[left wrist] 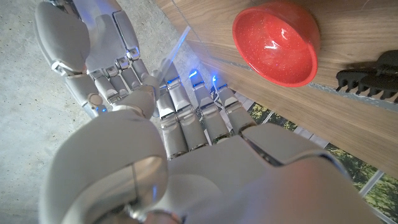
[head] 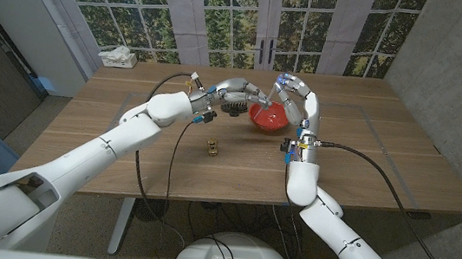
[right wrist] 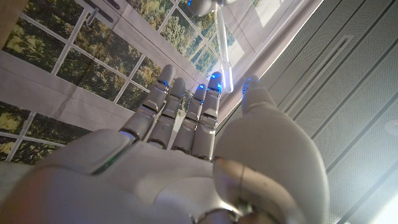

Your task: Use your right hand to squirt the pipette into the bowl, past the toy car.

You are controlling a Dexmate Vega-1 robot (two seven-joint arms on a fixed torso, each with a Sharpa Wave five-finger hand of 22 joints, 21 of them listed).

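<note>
Near the upper middle of the head view, both hands meeting above the red bowl [head: 267,115], the toy car [head: 212,147] lower and left of it on the wooden table [head: 369,145]. Right hand [head: 294,96] raised over the bowl's right rim, thumb and fingers open near the clear pipette [right wrist: 224,59] in the right wrist view. Left hand [head: 237,91] reaching in from the left, thumb and fingers holding the clear pipette. Black comb-like object [left wrist: 372,78] just beside the bowl.
</note>
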